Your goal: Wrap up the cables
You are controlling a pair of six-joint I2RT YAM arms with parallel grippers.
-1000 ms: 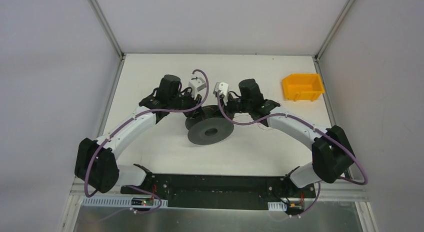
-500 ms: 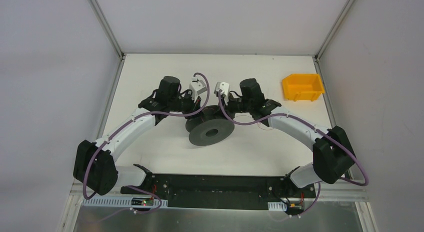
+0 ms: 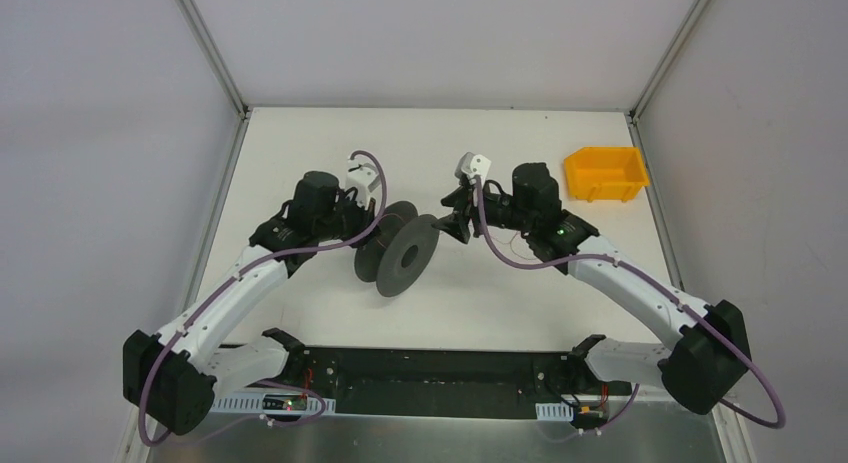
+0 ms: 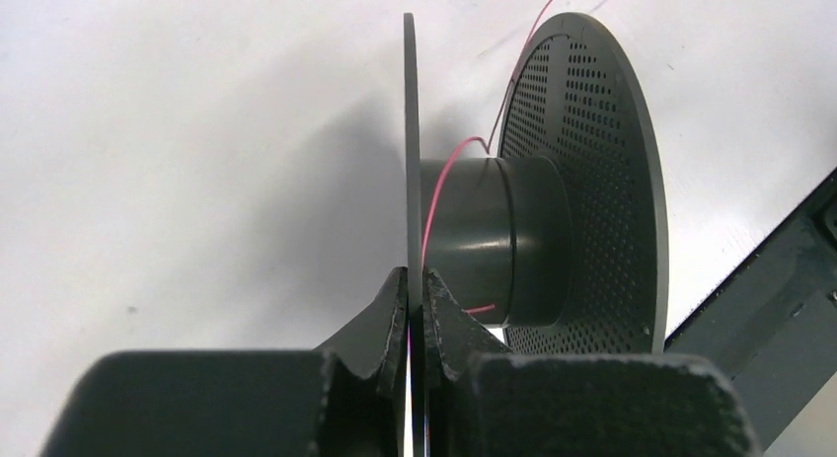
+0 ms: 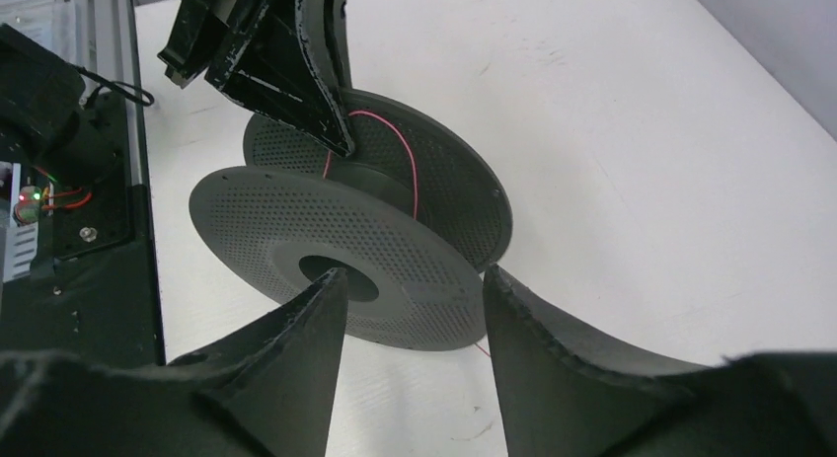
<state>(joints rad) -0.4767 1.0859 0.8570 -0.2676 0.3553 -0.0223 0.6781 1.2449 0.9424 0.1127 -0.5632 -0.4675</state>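
Where the spool (image 3: 397,255) had lain tilted half a second before, I saw from above that it now stood on edge near the tabletop's middle. The left gripper (image 3: 365,228) was at its left flange, and the right gripper (image 3: 449,221) had drawn back just beside the other. At the left wrist, that gripper was clamped on the thin flange rim, and the red cable (image 4: 434,205) crossed the hub. At the right wrist, the jaws stood apart facing the perforated flange, with the cable arching over the hub.

Red cable (image 5: 414,186), perforated dark-grey spool (image 5: 326,230), yellow bin (image 3: 604,173), white table (image 3: 500,303).
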